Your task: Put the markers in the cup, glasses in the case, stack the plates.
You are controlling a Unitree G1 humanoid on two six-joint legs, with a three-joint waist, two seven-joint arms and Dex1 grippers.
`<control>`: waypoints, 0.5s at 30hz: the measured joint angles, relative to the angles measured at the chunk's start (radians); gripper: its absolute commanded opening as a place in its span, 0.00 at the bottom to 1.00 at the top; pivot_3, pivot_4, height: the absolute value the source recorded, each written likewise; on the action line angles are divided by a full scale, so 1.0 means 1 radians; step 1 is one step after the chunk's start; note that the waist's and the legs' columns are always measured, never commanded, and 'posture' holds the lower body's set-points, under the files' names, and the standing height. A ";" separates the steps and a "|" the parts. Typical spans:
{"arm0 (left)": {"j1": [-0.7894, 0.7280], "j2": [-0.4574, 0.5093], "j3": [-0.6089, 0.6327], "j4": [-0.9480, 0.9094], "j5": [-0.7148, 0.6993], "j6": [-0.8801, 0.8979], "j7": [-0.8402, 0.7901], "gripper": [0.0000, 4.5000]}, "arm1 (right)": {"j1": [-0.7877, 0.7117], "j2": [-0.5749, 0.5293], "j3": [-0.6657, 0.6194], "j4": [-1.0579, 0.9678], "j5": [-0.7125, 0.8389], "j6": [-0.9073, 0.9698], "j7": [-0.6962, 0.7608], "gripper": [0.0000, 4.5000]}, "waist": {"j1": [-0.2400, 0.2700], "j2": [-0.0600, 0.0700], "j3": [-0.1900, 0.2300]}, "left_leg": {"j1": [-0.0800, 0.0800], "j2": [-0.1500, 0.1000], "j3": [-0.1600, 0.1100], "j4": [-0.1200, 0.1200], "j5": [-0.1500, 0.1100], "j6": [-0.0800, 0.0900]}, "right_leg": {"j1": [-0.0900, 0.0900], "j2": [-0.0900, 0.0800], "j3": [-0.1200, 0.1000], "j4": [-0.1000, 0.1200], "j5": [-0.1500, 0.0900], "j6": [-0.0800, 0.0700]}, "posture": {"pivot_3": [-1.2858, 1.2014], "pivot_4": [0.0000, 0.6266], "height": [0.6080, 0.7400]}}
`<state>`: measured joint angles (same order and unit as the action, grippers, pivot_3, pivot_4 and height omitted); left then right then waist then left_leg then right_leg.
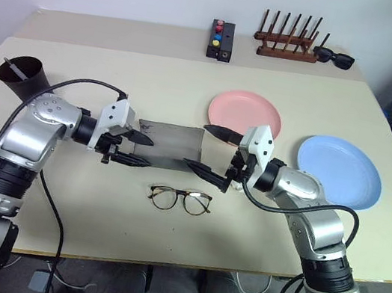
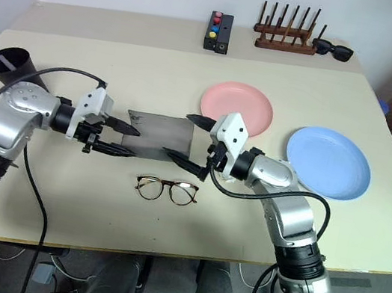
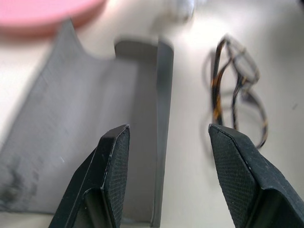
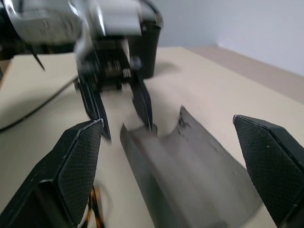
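The grey case [image 1: 169, 146] lies open and empty at the table's middle. My left gripper [image 1: 135, 148] is open at its left end, and its fingers [image 3: 114, 156] stand either side of the case's front wall without touching it. At the case's right end my right gripper [image 1: 210, 150] is wide open, one finger above and one below. The brown-framed glasses [image 1: 180, 199] lie folded just in front of the case. The pink plate [image 1: 246, 112] and the light blue plate [image 1: 340, 170] sit apart on the right. The black cup [image 1: 22, 76] is far left, with a slim marker tip [image 1: 15, 67] across its mouth.
Along the table's back edge are a black box with coloured buttons [image 1: 221, 41], a wooden rack [image 1: 286, 45] and black sunglasses [image 1: 334, 59]. A black cable arcs from my left arm over the table.
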<state>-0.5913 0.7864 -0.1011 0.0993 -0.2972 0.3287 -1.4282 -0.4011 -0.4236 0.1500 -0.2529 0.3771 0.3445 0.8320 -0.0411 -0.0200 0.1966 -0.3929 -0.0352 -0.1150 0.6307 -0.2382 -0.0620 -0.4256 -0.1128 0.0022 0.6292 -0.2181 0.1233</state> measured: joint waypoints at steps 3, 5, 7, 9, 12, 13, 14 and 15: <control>0.010 0.007 -0.003 -0.101 -0.033 0.043 -0.007 0.78 | 0.018 -0.035 -0.024 0.000 0.000 0.000 0.004 1.00 | 0.000 0.000 0.000 | 0.000 0.000 0.000 0.000 0.000 0.000 | 0.000 0.000 0.000 0.000 0.000 0.000 | 0.52 0.24 0.95; 0.030 0.007 -0.035 -0.161 -0.035 0.049 -0.007 0.98 | 0.044 -0.062 -0.048 0.000 0.000 0.001 0.009 1.00 | 0.001 0.000 0.000 | 0.000 0.000 0.000 0.000 0.000 0.000 | 0.000 0.000 0.000 -0.001 0.000 0.000 | 0.52 0.24 0.95; 0.042 -0.012 -0.095 -0.187 -0.002 0.039 -0.003 0.98 | 0.064 -0.081 -0.066 0.000 0.000 0.001 0.010 1.00 | 0.002 0.000 0.000 | 0.000 0.000 0.000 0.000 0.000 0.000 | 0.001 0.000 0.000 0.000 0.000 0.000 | 0.52 0.24 0.95; 0.047 -0.038 -0.159 -0.191 0.032 0.033 0.009 0.98 | 0.077 -0.090 -0.077 -0.001 0.000 0.001 0.010 1.00 | 0.002 0.000 0.000 | 0.000 0.000 0.000 0.000 0.000 0.000 | 0.001 0.000 0.000 0.000 0.000 0.000 | 0.52 0.24 0.95; 0.040 -0.067 -0.219 -0.187 0.075 0.017 0.017 0.98 | 0.098 -0.099 -0.083 -0.012 0.000 0.005 0.006 1.00 | 0.000 0.000 0.000 | 0.000 0.000 0.000 0.000 0.000 0.000 | 0.001 0.000 0.000 0.000 0.000 0.000 | 0.52 0.24 0.95; 0.031 -0.081 -0.240 -0.179 0.088 0.007 0.016 0.98 | 0.107 -0.099 -0.084 -0.023 0.000 0.008 0.001 1.00 | 0.002 0.000 0.000 | 0.000 0.000 0.000 0.000 0.000 0.000 | 0.001 0.000 0.000 0.000 0.000 0.000 | 0.52 0.24 0.95; 0.027 -0.094 -0.254 -0.174 0.096 0.001 0.016 0.98 | 0.111 -0.099 -0.083 -0.030 0.000 0.012 -0.001 1.00 | 0.002 0.000 0.000 | 0.000 0.000 0.000 0.000 0.000 0.000 | 0.001 0.000 0.000 0.000 0.000 0.000 | 0.52 0.24 0.95; 0.016 -0.108 -0.273 -0.160 0.108 -0.011 0.016 0.98 | 0.118 -0.099 -0.084 -0.038 0.000 0.014 -0.008 1.00 | 0.003 0.000 0.000 | 0.000 0.000 0.000 0.001 0.000 0.000 | 0.001 0.000 0.000 -0.001 0.000 0.000 | 0.52 0.24 0.95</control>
<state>-0.5748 0.6783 -0.3739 -0.0603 -0.1894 0.3180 -1.4125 -0.2828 -0.5225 0.0655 -0.2912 0.3773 0.3590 0.8242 -0.0385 -0.0200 0.1966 -0.3928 -0.0353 -0.1146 0.6314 -0.2382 -0.0620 -0.4247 -0.1128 0.0027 0.6287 -0.2182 0.1230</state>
